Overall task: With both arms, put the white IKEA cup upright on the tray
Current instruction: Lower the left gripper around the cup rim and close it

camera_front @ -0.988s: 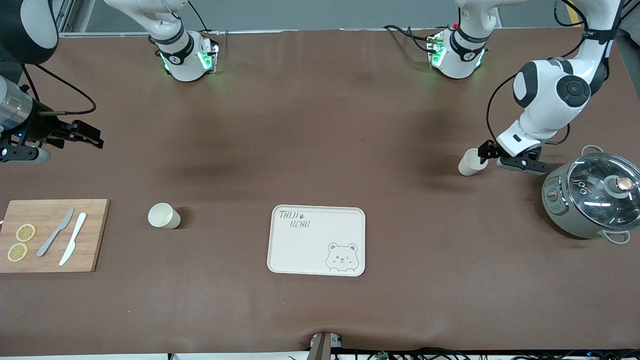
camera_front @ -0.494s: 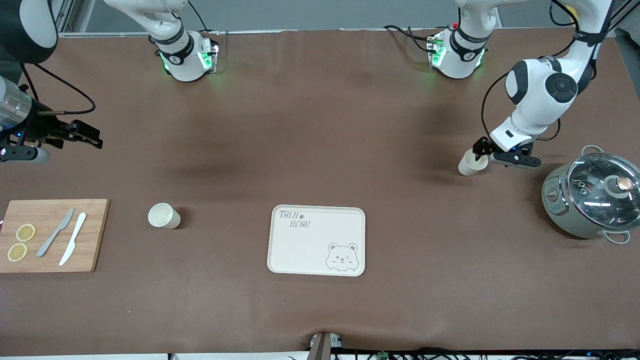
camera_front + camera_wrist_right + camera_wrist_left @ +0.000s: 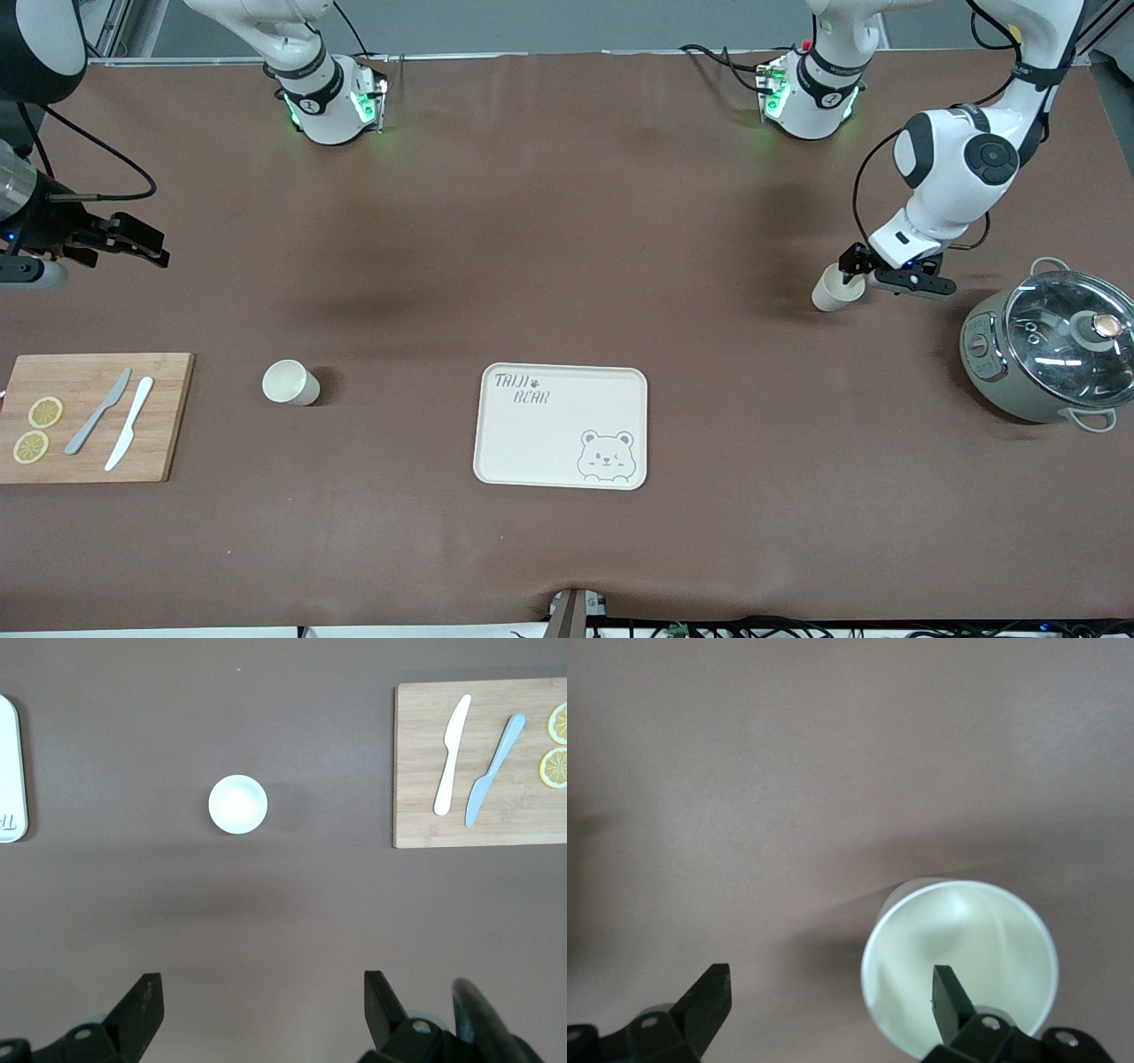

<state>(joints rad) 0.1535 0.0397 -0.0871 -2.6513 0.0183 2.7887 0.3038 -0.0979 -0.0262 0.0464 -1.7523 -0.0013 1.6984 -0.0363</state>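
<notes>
A white cup [image 3: 829,291] is on the table near the left arm's end, standing upright by my left gripper [image 3: 853,268]. In the left wrist view the cup's open mouth [image 3: 957,961] faces the camera. My left gripper [image 3: 830,973] is open, with one finger [image 3: 950,997] inside the mouth and the other well outside it. A second white cup [image 3: 290,383] stands upright between the cutting board and the cream bear tray [image 3: 561,425]; it also shows in the right wrist view [image 3: 237,804]. My right gripper [image 3: 133,239] is open and empty [image 3: 262,978], up over the right arm's end of the table.
A wooden cutting board [image 3: 93,416] with two knives and lemon slices lies at the right arm's end, also seen in the right wrist view [image 3: 416,771]. A grey pot with a glass lid [image 3: 1054,346] stands at the left arm's end, close to the left gripper.
The left arm has lowered a little, its cup staying in place. The right gripper has drifted slightly toward the table's edge at its own end.
</notes>
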